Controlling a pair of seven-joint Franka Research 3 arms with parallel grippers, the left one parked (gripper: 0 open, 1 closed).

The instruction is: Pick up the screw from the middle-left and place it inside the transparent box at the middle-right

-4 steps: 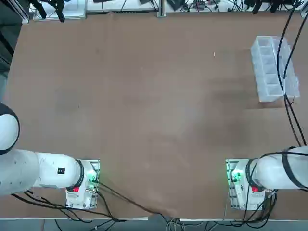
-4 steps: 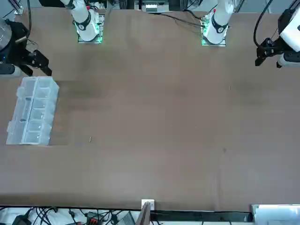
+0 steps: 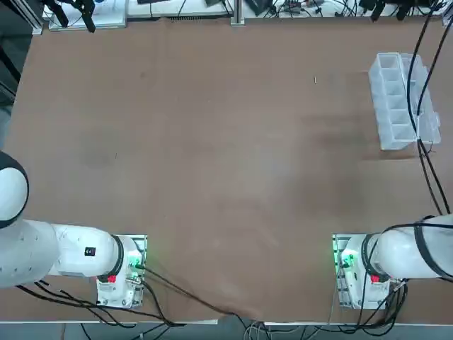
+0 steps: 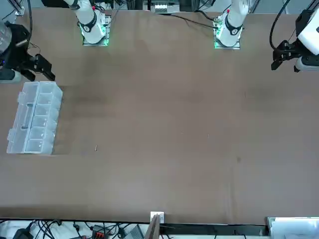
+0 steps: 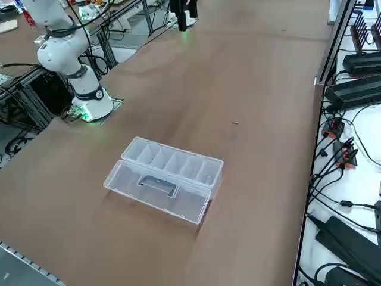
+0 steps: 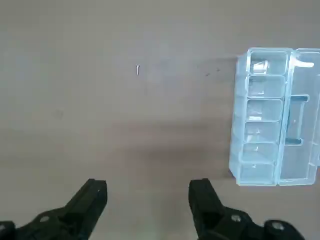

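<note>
No movement is seen in the right gripper [image 4: 41, 68] since the earlier front view, its mount and the thin cable beside it having stayed in place, and the screw and the transparent box are found where they were. Flat on the tabletop [image 3: 212, 170], the screw [image 6: 138, 70] is seen as a tiny, slender metal shank with a wider head at one end. It is left well apart from the transparent box [image 6: 262, 117], on the robot's left of it and toward the table's far side. Nothing is touched by it except the smooth brown surface, over which dull, soft-edged reflections are spread

Rigid, glossy clear plastic is used for the box, which is laid open. Small square-cornered compartments with rounded inner edges are set in a single row along one half, divided by thin walls. Beside them the clear lid [image 5: 161, 189] is folded out flat, a long panel in which a grey-blue handle [image 5: 158, 186] is set. By black cables [image 3: 411, 92] the box is crossed in the top view

Above the table, near the box's end closer to the robot, the right gripper is held, its dark, blocky fingers spread wide apart, with nothing gripped between them
</note>
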